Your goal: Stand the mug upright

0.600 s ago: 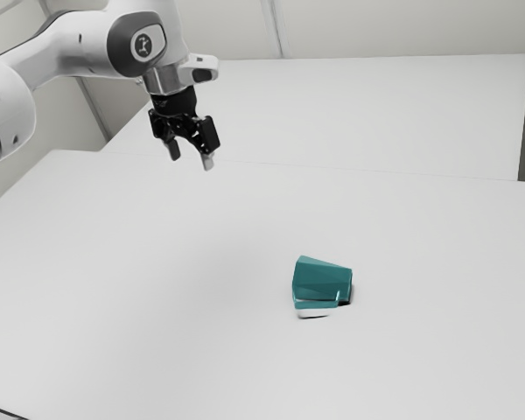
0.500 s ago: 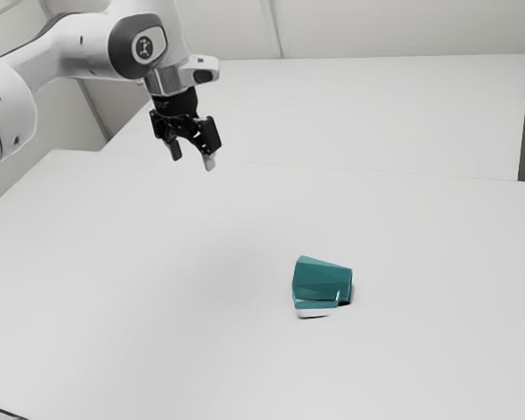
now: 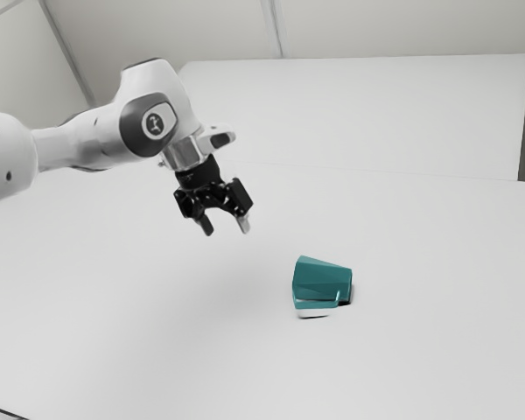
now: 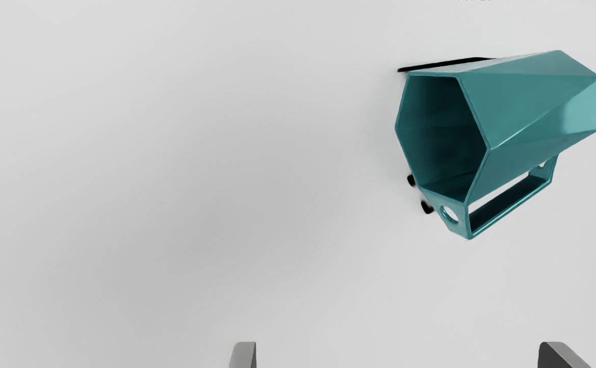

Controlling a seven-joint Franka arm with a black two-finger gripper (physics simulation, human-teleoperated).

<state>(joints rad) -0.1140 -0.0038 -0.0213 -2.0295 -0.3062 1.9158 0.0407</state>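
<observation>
Closer to the toppled teal faceted mug (image 3: 322, 282), the black two-finger gripper (image 3: 226, 229) has dropped, jaws spread apart. It hangs to the mug's side, toward the exterior view's left.

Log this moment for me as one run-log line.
mug: on its side, mouth toward exterior view's left | claw: open, empty, above table | contact: none | upright: not yet

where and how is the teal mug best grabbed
Probably by the upper wall at the rim, from the mouth side, one finger inside: the mug lies on its side, thin-walled, mouth towards the hand, handle clear of that wall.
</observation>
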